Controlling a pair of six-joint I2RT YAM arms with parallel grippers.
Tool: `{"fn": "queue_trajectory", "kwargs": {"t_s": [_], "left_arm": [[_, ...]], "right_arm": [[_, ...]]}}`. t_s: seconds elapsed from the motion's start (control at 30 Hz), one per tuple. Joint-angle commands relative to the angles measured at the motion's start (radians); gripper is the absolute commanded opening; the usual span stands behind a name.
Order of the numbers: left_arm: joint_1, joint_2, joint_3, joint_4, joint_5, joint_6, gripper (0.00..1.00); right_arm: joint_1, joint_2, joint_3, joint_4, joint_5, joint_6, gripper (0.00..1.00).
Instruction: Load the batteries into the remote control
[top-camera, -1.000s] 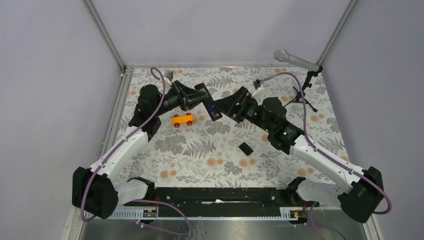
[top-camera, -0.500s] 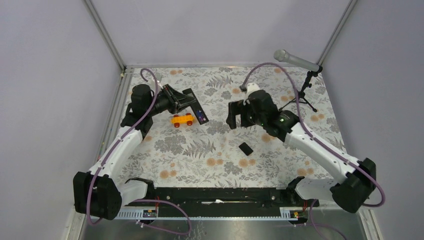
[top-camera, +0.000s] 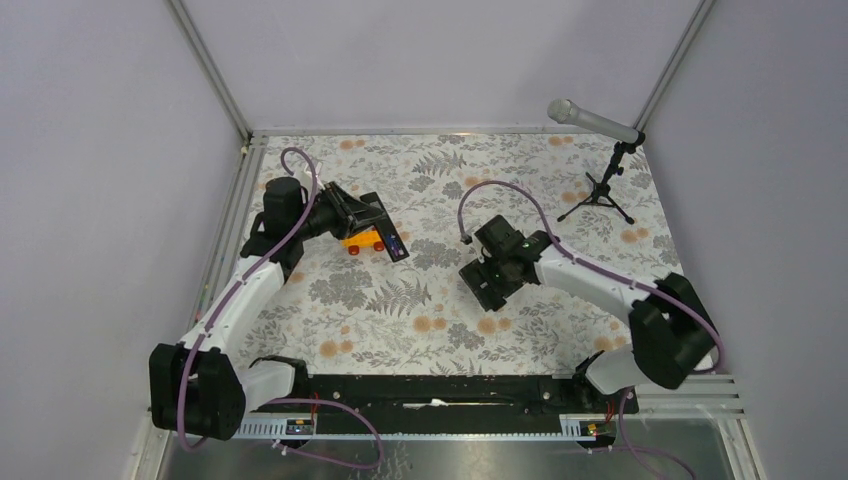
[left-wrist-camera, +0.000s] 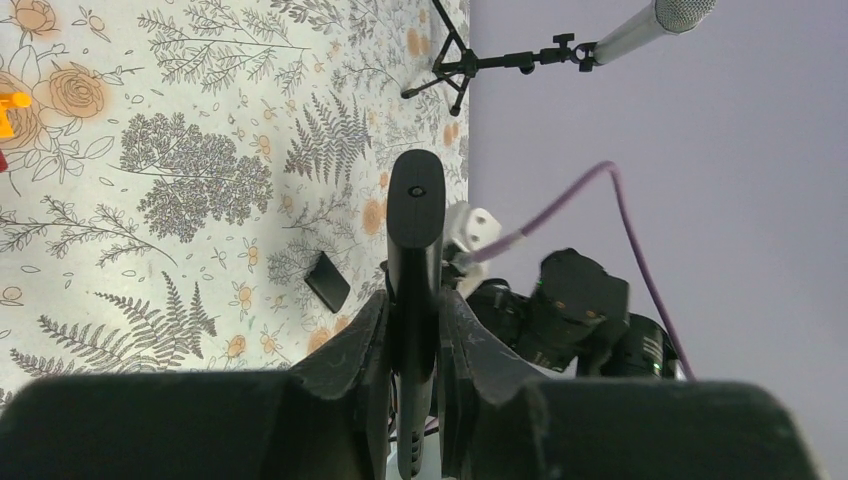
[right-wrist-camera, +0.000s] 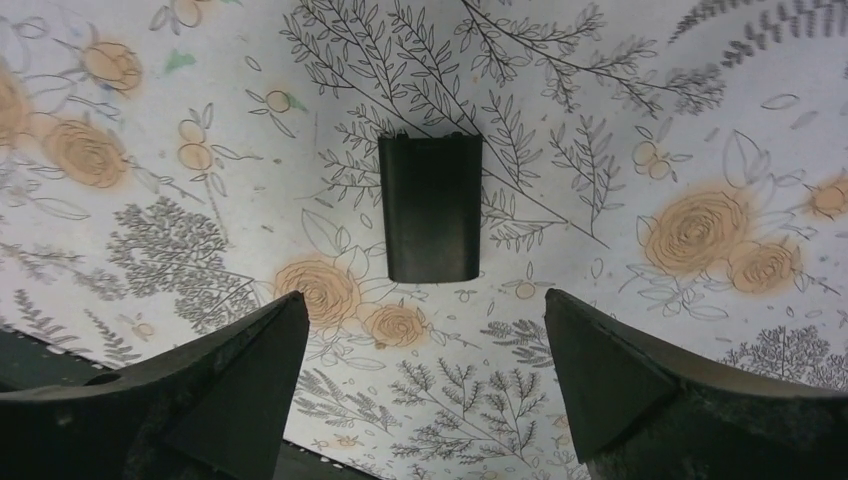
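Note:
My left gripper is shut on the remote control, a slim black bar held up over the table's left part. In the left wrist view the remote control stands edge-on between the closed fingers. A purplish-blue battery shows in the remote's lower end; I cannot make out a second battery. My right gripper hangs open near the table's middle. In the right wrist view the right gripper is just short of a small flat black cover lying on the cloth, with nothing between its jaws.
An orange toy car sits on the floral cloth, partly behind the remote. A microphone on a small stand is at the back right. The black cover and my right arm show beyond the remote in the left wrist view.
My right arm has drawn away from the remote and come down over the black cover, jaws still open. The left gripper has pulled the remote back to the left and slightly nearer.

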Motion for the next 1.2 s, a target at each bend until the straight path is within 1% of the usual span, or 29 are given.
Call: {"fn": "queue_trajectory", "kwargs": {"t_s": [0.0,0.1,0.2,0.27,0.43,0.5,0.63,0.7,0.73,0.8,0.87,0.93,1.03,1.1,1.17], "left_arm": [[0.01,0.006,0.0,0.055,0.014,0.012,0.0],[0.013,0.011,0.001,0.055,0.019,0.012,0.0],[0.016,0.014,0.002,0.054,0.021,0.013,0.0],[0.017,0.019,0.001,0.054,0.023,0.014,0.0],[0.019,0.03,0.002,0.09,0.025,0.006,0.0],[0.019,0.03,0.003,0.093,0.027,0.004,0.0],[0.02,0.029,0.003,0.092,0.028,0.004,0.0],[0.023,0.029,0.001,0.092,0.027,0.004,0.0],[0.023,0.029,0.001,0.092,0.028,0.004,0.0],[0.024,0.029,0.0,0.093,0.027,0.003,0.0],[0.024,0.029,0.0,0.093,0.024,0.005,0.0],[0.024,0.03,0.0,0.093,0.02,0.011,0.0],[0.017,0.036,-0.02,0.129,0.012,0.018,0.0],[-0.005,0.032,-0.033,0.135,-0.027,0.042,0.0],[-0.043,0.028,-0.052,0.148,-0.08,0.076,0.0]], "right_arm": [[-0.002,0.125,0.06,-0.009,-0.003,-0.08,0.91],[-0.002,0.172,0.071,-0.016,-0.018,-0.096,0.85],[-0.001,0.182,0.07,-0.01,-0.022,-0.109,0.83],[-0.002,0.19,0.07,-0.014,-0.023,-0.116,0.78],[-0.002,0.244,0.083,-0.027,-0.003,-0.125,0.58],[-0.002,0.263,0.09,-0.03,-0.01,-0.123,0.57],[-0.002,0.281,0.097,-0.033,-0.007,-0.12,0.61],[-0.002,0.289,0.1,-0.037,-0.011,-0.121,0.6],[-0.002,0.292,0.102,-0.038,-0.016,-0.121,0.58],[-0.003,0.293,0.104,-0.04,-0.023,-0.119,0.44],[-0.003,0.287,0.111,-0.042,-0.009,-0.107,0.33],[-0.002,0.266,0.118,-0.039,0.018,-0.093,0.29],[-0.002,0.204,0.139,-0.027,0.017,-0.058,0.27],[-0.003,0.142,0.146,-0.001,-0.034,-0.031,0.27],[-0.002,0.074,0.137,0.038,-0.113,0.03,0.27]]}}
